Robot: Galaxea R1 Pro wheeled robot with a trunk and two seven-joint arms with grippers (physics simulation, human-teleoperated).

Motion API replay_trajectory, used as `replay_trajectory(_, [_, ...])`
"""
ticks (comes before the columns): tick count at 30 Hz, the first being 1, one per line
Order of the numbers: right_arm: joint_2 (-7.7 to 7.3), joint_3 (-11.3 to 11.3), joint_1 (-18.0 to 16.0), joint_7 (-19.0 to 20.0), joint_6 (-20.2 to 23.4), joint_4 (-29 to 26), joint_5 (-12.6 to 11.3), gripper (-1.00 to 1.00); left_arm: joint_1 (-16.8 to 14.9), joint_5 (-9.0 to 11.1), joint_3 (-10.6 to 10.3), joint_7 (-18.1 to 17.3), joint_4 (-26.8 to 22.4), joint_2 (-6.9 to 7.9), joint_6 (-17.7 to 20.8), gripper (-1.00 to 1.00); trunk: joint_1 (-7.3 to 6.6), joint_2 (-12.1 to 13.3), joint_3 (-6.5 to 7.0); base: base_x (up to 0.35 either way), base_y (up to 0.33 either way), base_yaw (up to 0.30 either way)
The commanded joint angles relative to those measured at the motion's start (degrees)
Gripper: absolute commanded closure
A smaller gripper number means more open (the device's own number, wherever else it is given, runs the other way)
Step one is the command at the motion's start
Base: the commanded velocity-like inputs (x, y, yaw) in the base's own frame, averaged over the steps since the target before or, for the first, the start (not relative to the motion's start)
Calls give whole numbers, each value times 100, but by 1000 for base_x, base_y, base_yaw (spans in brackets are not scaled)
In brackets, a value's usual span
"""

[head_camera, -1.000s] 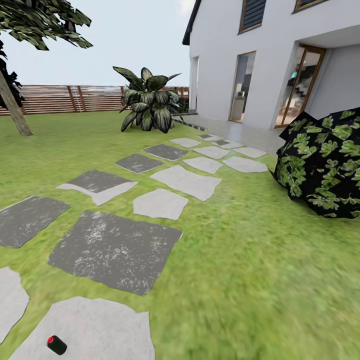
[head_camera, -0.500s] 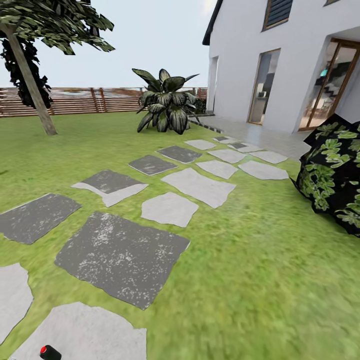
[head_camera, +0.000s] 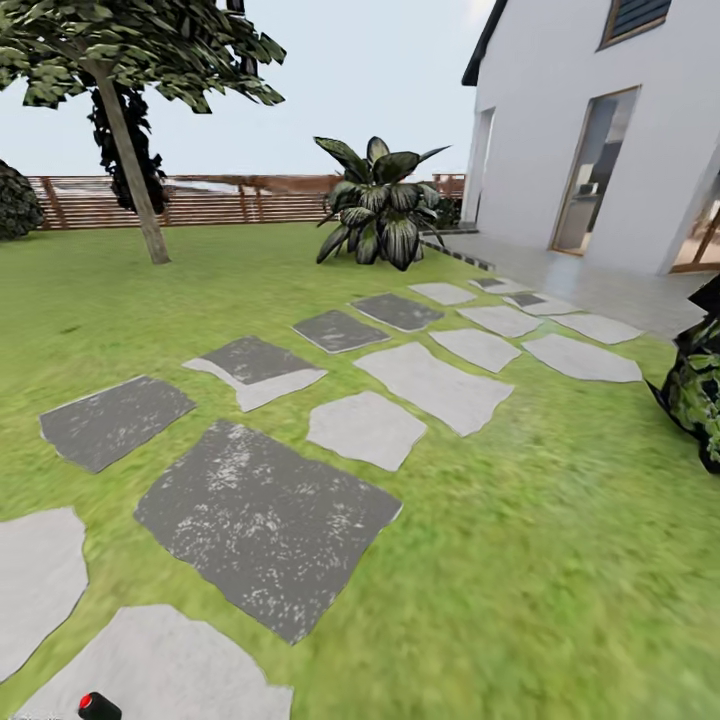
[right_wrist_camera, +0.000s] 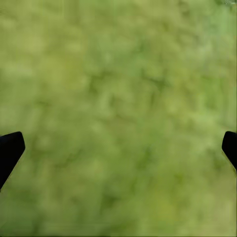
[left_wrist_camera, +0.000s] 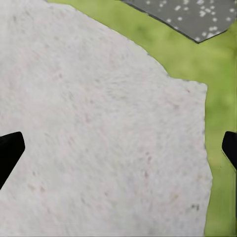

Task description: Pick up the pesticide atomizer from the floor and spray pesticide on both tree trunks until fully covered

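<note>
At bottom edge of head view: small black part with red end (head_camera: pixel 97 706), likely robot's own arm, cut off by frame, in front of pale grey stepping stone (head_camera: pixel 160 660). Green lawn (head_camera: pixel 560 560) with grey stone path toward white house (head_camera: pixel 610 130). Tree with pale leaning trunk (head_camera: pixel 128 160) stands far left before brown slat fence (head_camera: pixel 210 200); crown cropped. Dark bush (head_camera: pixel 700 390) cut at right edge. Left fingers (left_wrist_camera: pixel 11 150) spread wide over pale stone; right fingers (right_wrist_camera: pixel 11 150) spread wide over blurred grass; only tips visible.

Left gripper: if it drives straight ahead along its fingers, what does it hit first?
Most likely the pale stepping stone: the left gripper, fingers wide apart, points at its surface, nothing between. The grass lies off to one side. Depth to the stone is unclear.
</note>
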Motion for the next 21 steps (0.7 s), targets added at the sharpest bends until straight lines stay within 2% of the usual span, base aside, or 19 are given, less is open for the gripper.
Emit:
replay_trajectory(1, [0,0,0,0,0,0,0,-100,0,0,2,0,-2,0,0,-100,0,0,0,240,-187,277])
replay_trajectory(21, [0,0,0,0,0,0,0,-100,0,0,15,0,-1,0,0,-100,0,0,0,238,-189,277])
